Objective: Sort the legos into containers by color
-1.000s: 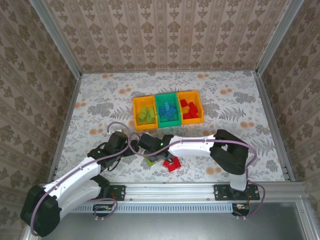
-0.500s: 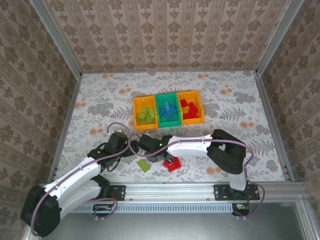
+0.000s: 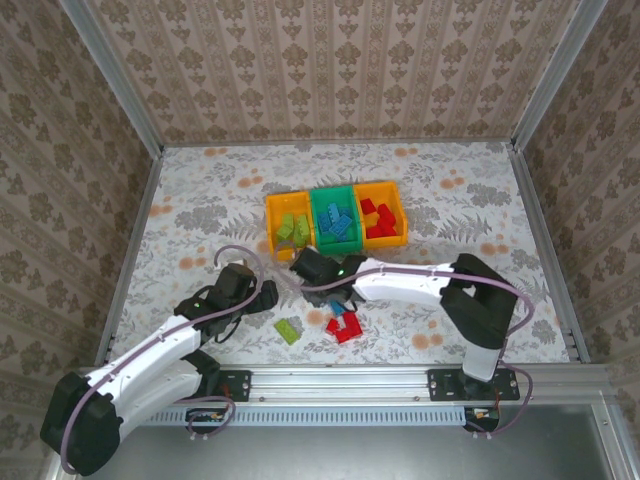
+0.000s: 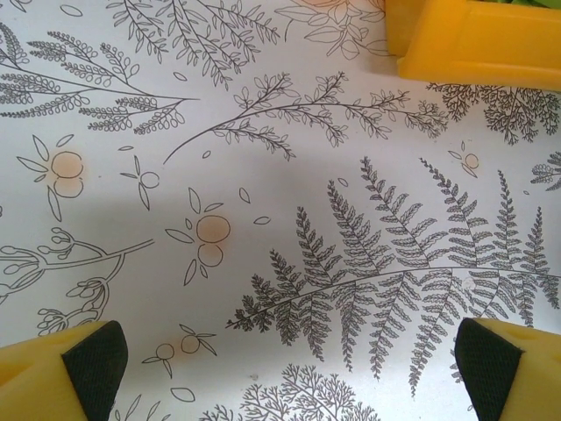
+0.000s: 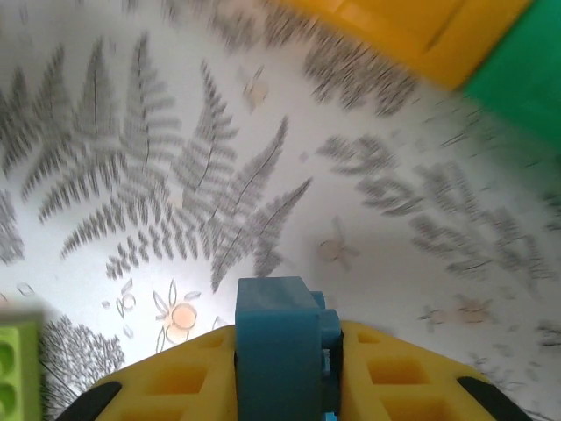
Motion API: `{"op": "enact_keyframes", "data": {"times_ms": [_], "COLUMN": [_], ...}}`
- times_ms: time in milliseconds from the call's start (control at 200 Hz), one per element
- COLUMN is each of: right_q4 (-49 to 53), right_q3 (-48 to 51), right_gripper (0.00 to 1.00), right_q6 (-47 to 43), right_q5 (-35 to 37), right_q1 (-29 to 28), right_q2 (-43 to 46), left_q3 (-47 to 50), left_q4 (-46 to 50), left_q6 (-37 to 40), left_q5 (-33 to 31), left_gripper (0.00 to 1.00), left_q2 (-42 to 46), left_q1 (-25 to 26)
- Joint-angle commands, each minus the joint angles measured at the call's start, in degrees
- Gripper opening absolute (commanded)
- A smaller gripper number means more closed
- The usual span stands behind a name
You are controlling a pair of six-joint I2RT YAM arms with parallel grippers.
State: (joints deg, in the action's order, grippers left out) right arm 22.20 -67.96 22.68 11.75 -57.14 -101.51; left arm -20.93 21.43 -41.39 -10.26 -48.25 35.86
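Three bins (image 3: 333, 189) line twelve o'clock from above; the right gripper (image 3: 306, 266) hovers just below them, loose bricks (image 3: 345, 327) at six. Left wrist: left gripper (image 4: 285, 368) splayed wide, empty, orange bin (image 4: 473, 44) at one. Right wrist: blue brick (image 5: 279, 342) clamped firmly; green bin (image 5: 517, 79) at two. I'd clear its near rim before releasing; orange bins on either side.

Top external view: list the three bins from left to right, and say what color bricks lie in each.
left orange bin with lime green bricks → green bin with blue bricks → right orange bin with red bricks
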Motion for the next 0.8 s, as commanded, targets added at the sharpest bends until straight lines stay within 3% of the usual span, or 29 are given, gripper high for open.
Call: {"op": "enact_keyframes", "data": {"times_ms": [0, 185, 375, 670, 795], "right_q4": [-4.3, -5.1, -0.1, 4.3, 4.3], "right_q3": [1.1, -2.4, -14.1, -28.9, -30.2], "right_gripper": [0.28, 0.28, 0.27, 0.33, 0.45], "right_q6": [3.2, 4.1, 4.2, 3.9, 3.6], "right_q5": [-3.0, -5.5, -5.2, -6.0, -5.8], "right_q1": [4.4, 14.4, 22.4, 26.5, 26.9], "right_q2": [5.0, 5.4, -4.1, -17.1, -18.8], "left_q3": [0.1, -0.8, -2.3, -4.6, -5.1], "left_q4": [0.3, 2.1, 5.3, 10.6, 12.3], "left_q6": [-1.6, -3.6, -8.5, -20.2, -25.8], "left_q5": [0.9, 0.2, -0.6, -1.5, -1.8], "left_gripper": [1.0, 1.0, 1.0, 1.0, 1.0], "left_q2": [0.8, 0.8, -0.3, -4.9, -5.9], "left_q1": [0.0, 2.0, 6.4, 16.6, 20.2]}}
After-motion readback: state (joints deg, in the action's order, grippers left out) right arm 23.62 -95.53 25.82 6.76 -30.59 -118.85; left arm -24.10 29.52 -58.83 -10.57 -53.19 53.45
